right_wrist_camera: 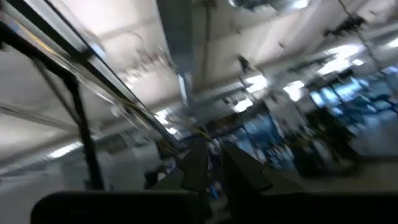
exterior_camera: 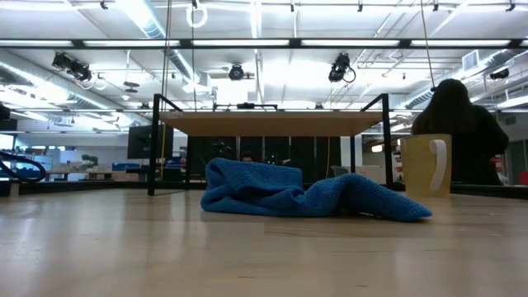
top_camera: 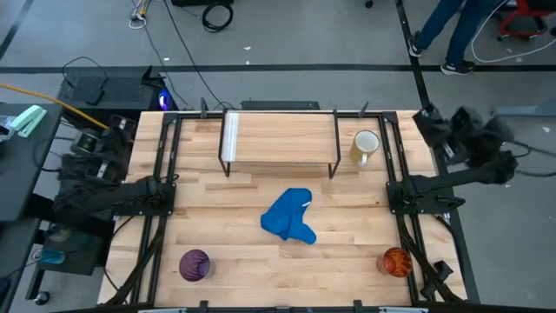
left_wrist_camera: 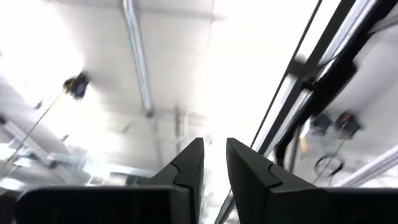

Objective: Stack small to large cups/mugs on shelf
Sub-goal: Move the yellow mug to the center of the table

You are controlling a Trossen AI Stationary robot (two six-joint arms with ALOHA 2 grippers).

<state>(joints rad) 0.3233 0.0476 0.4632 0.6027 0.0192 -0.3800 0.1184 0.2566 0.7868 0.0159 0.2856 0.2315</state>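
Dark fingers of the left gripper (left_wrist_camera: 214, 168) stand close together with only a thin gap between them, holding nothing, and they point up at a bright ceiling with pipes. The right gripper (right_wrist_camera: 211, 165) is the same: fingers nearly together, empty, aimed up at the ceiling lights. From above, both arms are folded back off the table, the left arm (top_camera: 95, 165) beyond the left edge and the right arm (top_camera: 469, 148) beyond the far right corner.

The shelf (top_camera: 278, 137) stands at the far middle of the table (top_camera: 234, 261), with nothing on it. The yellow mug (top_camera: 366, 146) stands just beside its right end, on the tabletop. The blue cloth (top_camera: 289, 217) lies crumpled in the middle. The purple cup (top_camera: 194, 264) is at the near left, the orange cup (top_camera: 396, 261) at the near right, well apart.

The low view shows the cloth, the shelf's black legs and the mug's handle facing the camera, also a person (exterior_camera: 458, 124) in the room behind; it does not show the two coloured cups. No writing or label can be read on anything.
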